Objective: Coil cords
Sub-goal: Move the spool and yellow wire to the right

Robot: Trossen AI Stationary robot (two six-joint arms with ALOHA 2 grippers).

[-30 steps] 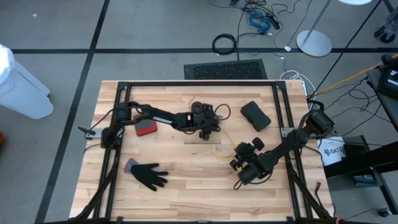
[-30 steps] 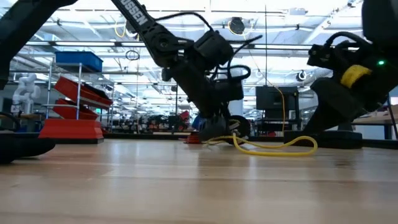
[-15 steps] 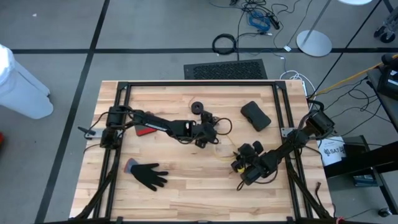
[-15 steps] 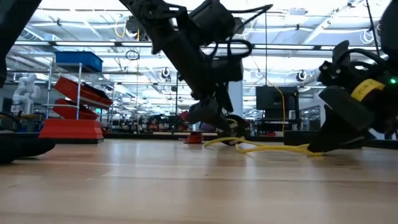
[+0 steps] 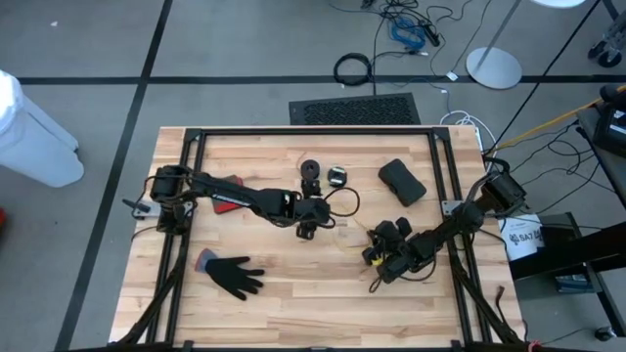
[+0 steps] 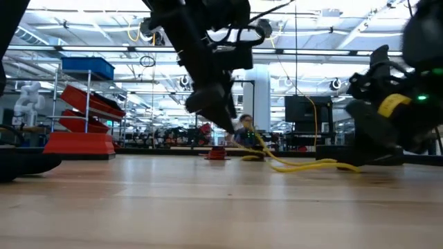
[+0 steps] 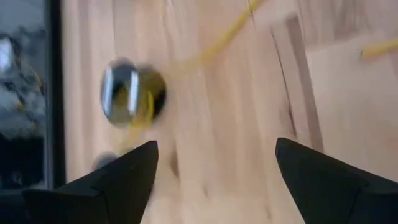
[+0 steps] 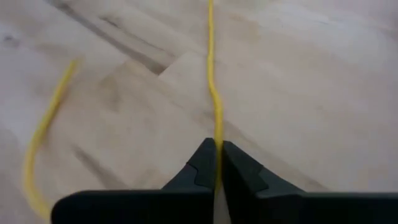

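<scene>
Since earlier: left gripper (image 5: 309, 231) moved toward six o'clock, off the small round parts; right gripper (image 8: 217, 163) closed
Left jaws: wide apart, holding nothing
Right jaws: clamped on yellow cord (image 8: 213, 93); table centre, toward three o'clock

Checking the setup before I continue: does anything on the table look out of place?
The yellow cord lies strung out loose across the wood instead of coiled; the right tool is shut on it. Nothing looks spilled or damaged.
</scene>
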